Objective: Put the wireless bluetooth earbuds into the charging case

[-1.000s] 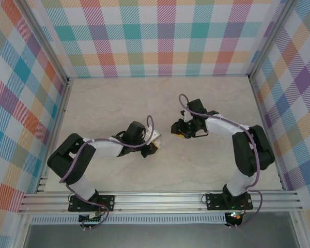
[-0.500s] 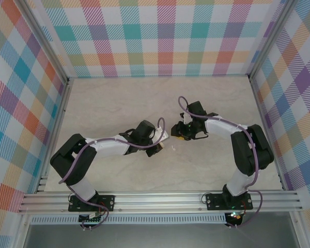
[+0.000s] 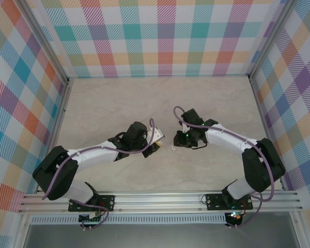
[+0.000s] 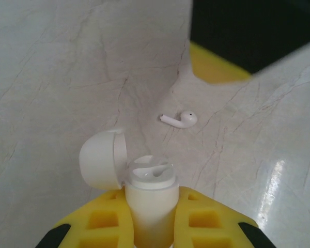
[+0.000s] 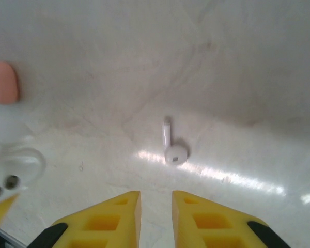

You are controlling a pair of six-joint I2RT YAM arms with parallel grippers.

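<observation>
Left claw (image 4: 151, 206) is clamped shut on the white charging case (image 4: 150, 181), one yellow finger on each side of the body, case upright. Its lid (image 4: 101, 160) is flipped open and hangs off to the claw's left. Sockets are exposed on top; can't tell from the left wrist view whether a bud sits in either one. One loose white earbud (image 4: 179, 119) lies flat on the worktop (image 4: 67, 67) just ahead of the left claw and a bit to its right, apart from the case and not touching it. Right claw (image 5: 155, 199) is nearly closed, with a narrow gap between the fingers and nothing in it. It hovers low, pointed at the same earbud, which sits just ahead of its tips and slightly right of the gap, stem pointing away from the claw. In the right wrist view the open case shows at the claw's lower left, with two dark holes visible in its top. A coral-pink rounded thing (image 5: 2, 82) is at the claw's far left, cut off by the frame and blurred; can't tell what it is. From above, the two claws face each other near mid-worktop, close together, with the earbud on the surface between them.
</observation>
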